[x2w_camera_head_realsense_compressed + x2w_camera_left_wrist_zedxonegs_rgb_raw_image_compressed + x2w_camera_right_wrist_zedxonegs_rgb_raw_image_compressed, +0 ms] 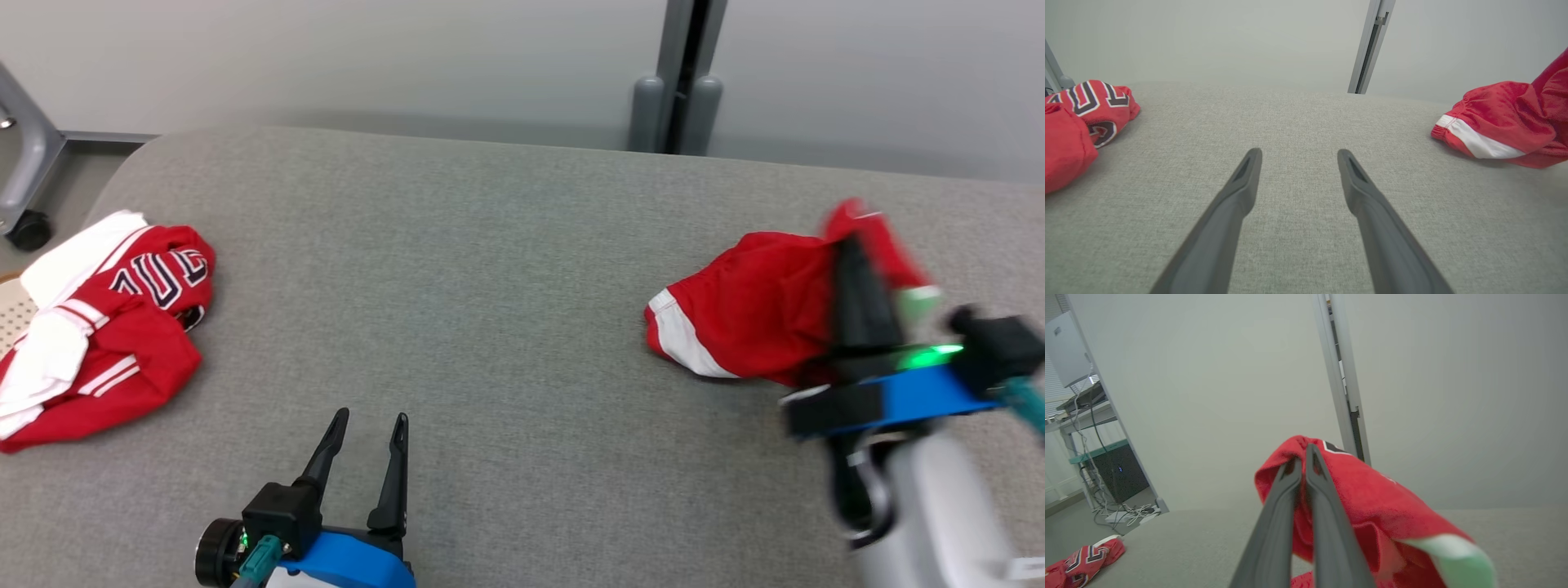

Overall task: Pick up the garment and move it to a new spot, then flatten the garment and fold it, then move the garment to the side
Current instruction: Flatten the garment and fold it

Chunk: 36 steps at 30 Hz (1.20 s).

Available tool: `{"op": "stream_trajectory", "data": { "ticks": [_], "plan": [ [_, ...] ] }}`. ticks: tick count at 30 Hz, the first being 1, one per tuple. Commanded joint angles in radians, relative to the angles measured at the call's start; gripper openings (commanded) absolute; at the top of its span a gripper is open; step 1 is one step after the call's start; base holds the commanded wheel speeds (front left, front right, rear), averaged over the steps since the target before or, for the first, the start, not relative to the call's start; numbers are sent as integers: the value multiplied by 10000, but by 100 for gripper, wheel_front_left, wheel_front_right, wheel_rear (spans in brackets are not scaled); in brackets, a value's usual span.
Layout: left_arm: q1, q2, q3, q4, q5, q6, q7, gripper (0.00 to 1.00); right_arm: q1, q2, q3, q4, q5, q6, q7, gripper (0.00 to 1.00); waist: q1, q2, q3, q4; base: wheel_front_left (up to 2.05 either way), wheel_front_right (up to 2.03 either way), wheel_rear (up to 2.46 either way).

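Around right claw, blurred red garment

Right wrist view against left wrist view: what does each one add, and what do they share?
Right wrist view: the right gripper shut on a lifted fold of the red garment, plus a dark cabinet and floor cables. Left wrist view: the left gripper open over the grey table, the garment's striped end lying on it. Shared: that garment, the lettered garment, the table, the grey post.

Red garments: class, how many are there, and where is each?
2. The lettered garment lies crumpled at the far left; the striped garment, at the right, is pinched by the right gripper.
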Motion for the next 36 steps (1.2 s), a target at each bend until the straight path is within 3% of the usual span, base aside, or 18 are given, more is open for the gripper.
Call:
{"op": "stream_trajectory", "data": {
  "ticks": [1, 6, 9, 10, 11, 12, 17, 20, 30, 36],
  "plan": [
    [-59, -4, -29, 24, -24, 3, -27, 100, 144, 24, 683, 77, 277, 1, -33, 0, -1, -1, 55, 130, 0, 0, 0],
    [-54, -6, -45, 121, -1, 9, -25, 100, -197, 7, 3995, 259, 1717, 1, -36, 0, -1, -1, 108, 585, 0, 0, 0],
    [-69, -6, -78, 195, -5, 5, -27, 100, -651, 21, 5770, 791, 1923, 1, -19, 0, -1, -1, 138, 887, 0, 0, 0],
    [-63, -4, -99, 215, -20, 4, -27, 100, -770, 9, 6287, 1068, 2050, 1, 102, 24, -1, -1, 151, 980, 0, 0, 0],
    [-74, -7, -120, 229, -37, 3, -27, 100, -953, 2, 6856, 1260, 2205, 1, 154, 94, -1, -1, 182, 1073, 0, 0, 0],
    [-89, -7, -135, 238, -54, 3, -27, 100, -1148, 9, 7192, 1446, 2343, 1, 141, 100, -1, -1, 203, 1145, 0, 0, 0],
    [-28, -6, -5, 224, -82, 57, -27, 100, -1570, 7, 7996, 1945, 3023, 1, 29, 100, -1, -1, 274, 1190, 0, 0, 0],
    [42, -9, 109, 203, -66, 95, -25, 100, -1654, 10, 7781, 2064, 2951, 1, -31, 100, -1, -1, 311, 1008, 0, 0, 0],
    [-294, -3, 98, 75, -147, 139, -27, 100, 7, -357, 4143, 1285, 1041, 2, -32, 100, -1, -1, 483, 424, 0, 0, 0],
    [-397, -4, 94, -11, -98, 111, -27, 100, 1123, -921, 2985, 779, 614, 1, -33, 100, -1, -1, 619, 389, 0, 0, 0]
  ]
}}
